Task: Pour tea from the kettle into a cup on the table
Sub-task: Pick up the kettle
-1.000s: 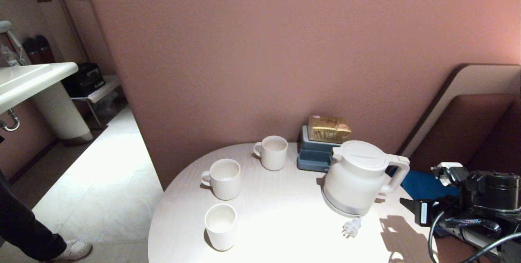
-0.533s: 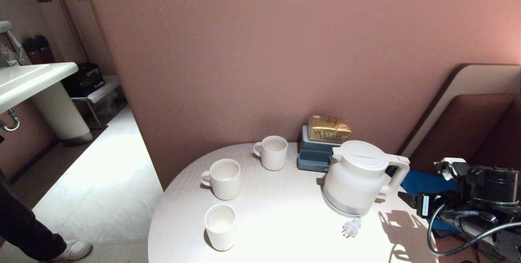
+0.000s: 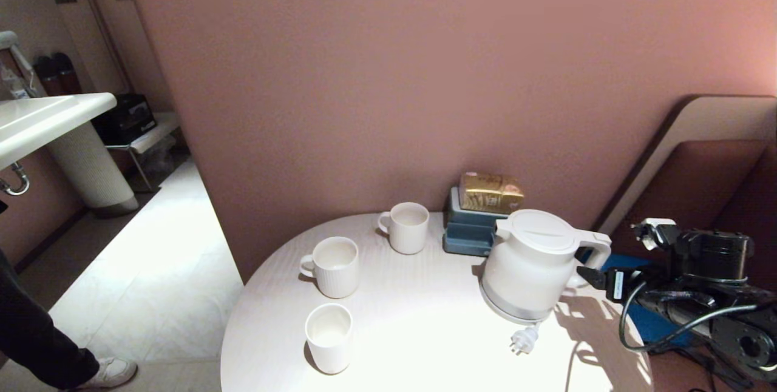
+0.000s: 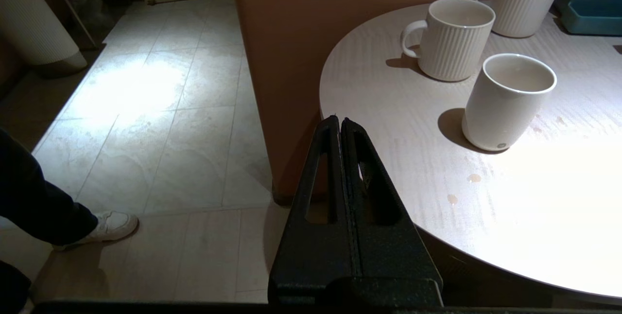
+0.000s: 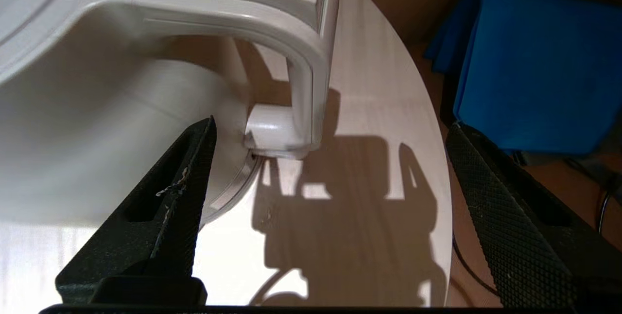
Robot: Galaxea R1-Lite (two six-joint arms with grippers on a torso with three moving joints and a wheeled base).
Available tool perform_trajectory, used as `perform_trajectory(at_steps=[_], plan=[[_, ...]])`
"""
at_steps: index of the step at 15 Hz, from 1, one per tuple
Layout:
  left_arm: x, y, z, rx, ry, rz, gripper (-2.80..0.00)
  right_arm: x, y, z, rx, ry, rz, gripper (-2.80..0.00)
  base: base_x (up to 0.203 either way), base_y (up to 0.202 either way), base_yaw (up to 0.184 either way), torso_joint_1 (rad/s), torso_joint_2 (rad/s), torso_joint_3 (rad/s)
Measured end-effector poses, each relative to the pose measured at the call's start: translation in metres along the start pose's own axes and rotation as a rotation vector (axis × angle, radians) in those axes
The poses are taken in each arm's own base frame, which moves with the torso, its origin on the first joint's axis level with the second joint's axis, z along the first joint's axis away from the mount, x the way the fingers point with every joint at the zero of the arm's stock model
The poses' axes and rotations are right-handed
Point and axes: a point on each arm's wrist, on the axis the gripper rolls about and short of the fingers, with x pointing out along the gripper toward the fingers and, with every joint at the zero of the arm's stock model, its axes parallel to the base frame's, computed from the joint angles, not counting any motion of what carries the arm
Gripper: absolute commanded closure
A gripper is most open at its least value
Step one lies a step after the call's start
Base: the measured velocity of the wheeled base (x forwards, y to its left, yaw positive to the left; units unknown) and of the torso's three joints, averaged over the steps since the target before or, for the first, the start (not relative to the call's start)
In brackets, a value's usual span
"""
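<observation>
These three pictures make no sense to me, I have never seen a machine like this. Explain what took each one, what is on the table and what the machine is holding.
All three come from one two-armed robot. The wide picture is from a camera on its head, looking down at a round white table. The other two are from cameras on its wrists, looking out along the black fingers.

On the table stand three white cups, a white kettle with its loose plug lying in front of it, and a blue box by the wall with a gold packet on top.

The right gripper is wide open, close to the kettle's handle, which shows between its fingers; they do not touch it. The left gripper is shut and empty, off the table's edge above the floor. So nothing is held. A person's leg and shoe show at one side.
</observation>
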Motion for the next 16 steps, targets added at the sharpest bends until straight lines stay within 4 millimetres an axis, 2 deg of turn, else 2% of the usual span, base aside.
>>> perform_trajectory(at_steps=[10,16], plan=[[0.000,0.000,0.000,0.000,0.000,0.001,0.00,0.031,-0.002,0.010,0.002,-0.031,-0.024,-2.80,0.000,0.000,0.000,0.000,0.00,0.000],[0.000,0.000,0.000,0.000,0.000,0.000,0.00,0.041,-0.002,0.015,0.002,-0.047,-0.023,-2.80,0.000,0.000,0.000,0.000,0.00,0.000]])
